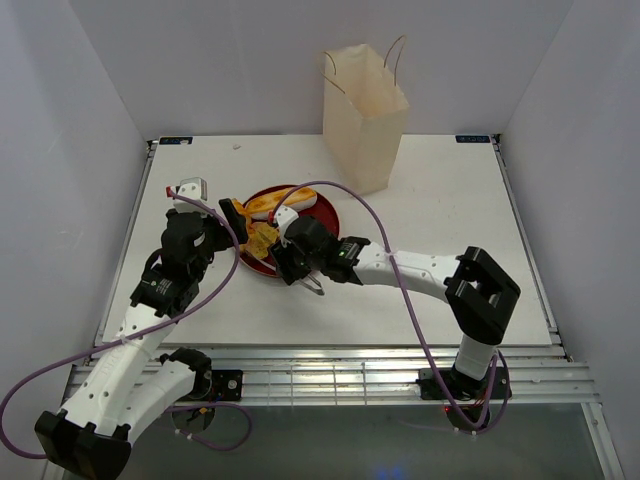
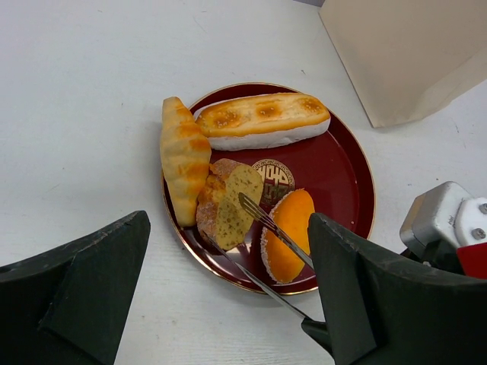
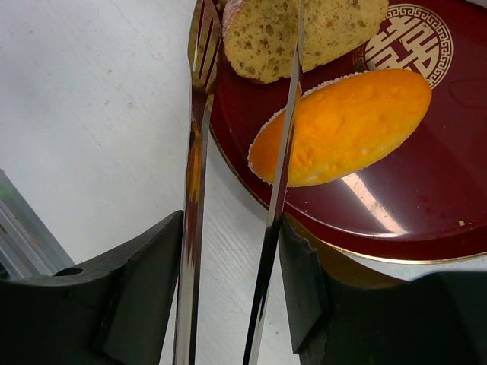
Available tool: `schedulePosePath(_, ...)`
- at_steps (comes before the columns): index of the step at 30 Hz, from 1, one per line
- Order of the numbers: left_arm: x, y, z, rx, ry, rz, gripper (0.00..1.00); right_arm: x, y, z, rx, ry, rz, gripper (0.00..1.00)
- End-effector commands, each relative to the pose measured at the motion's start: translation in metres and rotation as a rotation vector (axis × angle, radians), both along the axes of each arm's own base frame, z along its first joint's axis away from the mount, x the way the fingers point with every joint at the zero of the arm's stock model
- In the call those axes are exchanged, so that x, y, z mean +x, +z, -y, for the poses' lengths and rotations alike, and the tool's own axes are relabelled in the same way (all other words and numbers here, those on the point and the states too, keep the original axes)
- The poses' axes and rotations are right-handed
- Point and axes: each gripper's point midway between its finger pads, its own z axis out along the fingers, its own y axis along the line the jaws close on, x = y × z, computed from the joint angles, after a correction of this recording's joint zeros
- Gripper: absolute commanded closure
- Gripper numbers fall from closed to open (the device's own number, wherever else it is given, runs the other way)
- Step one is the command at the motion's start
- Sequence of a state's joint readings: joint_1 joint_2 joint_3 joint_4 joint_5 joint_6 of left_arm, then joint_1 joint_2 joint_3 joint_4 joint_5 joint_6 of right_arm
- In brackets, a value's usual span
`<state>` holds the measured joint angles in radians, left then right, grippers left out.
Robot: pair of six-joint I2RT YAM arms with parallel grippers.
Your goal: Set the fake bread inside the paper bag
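The fake bread lies on a dark red plate: a long roll, a tan wedge, a brown speckled slice and an orange oval. My right gripper holds thin metal tongs. The tongs' two arms are apart and straddle the near part of the slice, beside the oval. My left gripper is wide open and empty at the plate's left edge, with its fingers high over the table. The paper bag stands upright behind the plate.
The bag's lower corner is just beyond the plate's far rim. White walls close the table on three sides. A metal rail runs along the near edge. Purple cables arc over both arms.
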<state>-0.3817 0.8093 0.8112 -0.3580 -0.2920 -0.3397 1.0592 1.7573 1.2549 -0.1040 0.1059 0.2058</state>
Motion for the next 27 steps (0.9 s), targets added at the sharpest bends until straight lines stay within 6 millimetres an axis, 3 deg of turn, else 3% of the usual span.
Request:
schedulePosePath(1,-0.001,0.007,-0.003,-0.013,0.014,0.028,0.05,0.011,0.024,-0.015,0.053,-0.022,0.056,0.43)
schedulePosePath(6,-0.001,0.007,-0.002,-0.013,0.011,0.028,0.05,0.01,0.018,-0.018,0.049,-0.028,0.046,0.43)
schedulePosePath(15,-0.001,0.006,-0.001,-0.015,0.004,0.026,0.05,0.006,0.024,-0.022,0.086,-0.026,0.034,0.42)
schedulePosePath(27,0.0,0.005,0.003,-0.014,-0.013,0.018,0.05,0.007,0.012,-0.027,0.056,-0.035,0.032,0.44)
